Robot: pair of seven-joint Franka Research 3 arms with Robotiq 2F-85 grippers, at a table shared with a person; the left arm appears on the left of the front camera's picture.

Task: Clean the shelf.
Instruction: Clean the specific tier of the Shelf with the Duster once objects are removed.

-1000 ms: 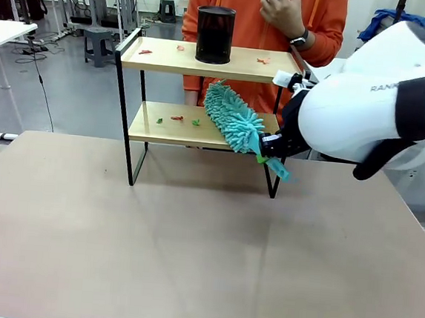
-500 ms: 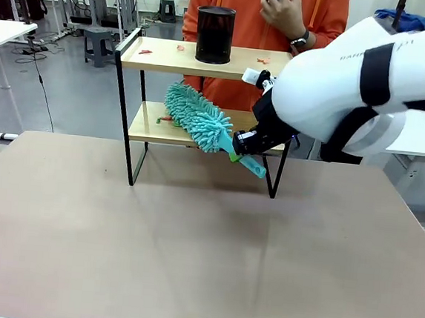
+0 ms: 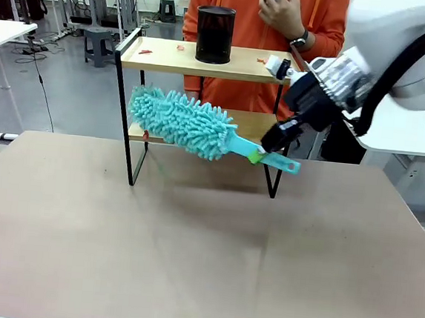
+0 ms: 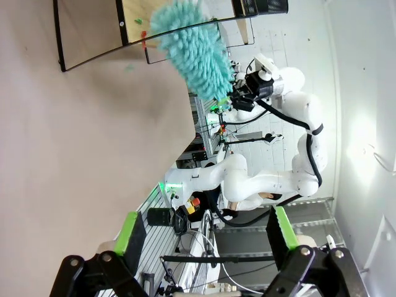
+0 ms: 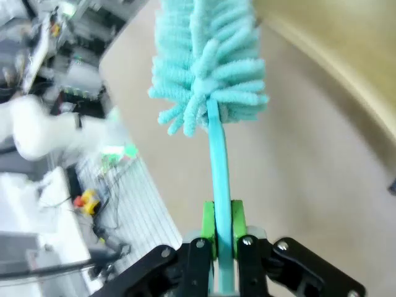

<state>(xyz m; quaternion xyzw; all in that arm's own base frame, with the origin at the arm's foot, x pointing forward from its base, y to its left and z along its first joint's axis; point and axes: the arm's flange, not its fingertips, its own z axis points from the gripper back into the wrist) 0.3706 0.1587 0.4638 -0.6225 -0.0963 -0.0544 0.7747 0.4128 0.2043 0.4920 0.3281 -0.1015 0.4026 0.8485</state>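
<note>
The shelf [image 3: 162,56] stands on the beige bench [image 3: 189,261], toward its far edge. On its top board sit a black can [image 3: 214,34] and small red scraps [image 3: 145,51].

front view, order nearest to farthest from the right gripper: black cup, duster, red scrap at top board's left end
1. duster, held in the right gripper
2. black cup, middle of the shelf top
3. red scrap, far left end

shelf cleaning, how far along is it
Done: on the shelf, the lower board looks bare at its right part. In hand: the right gripper holds the duster, its head over that board's left end. Left: red scraps lie on the top board around the black cup.
</note>
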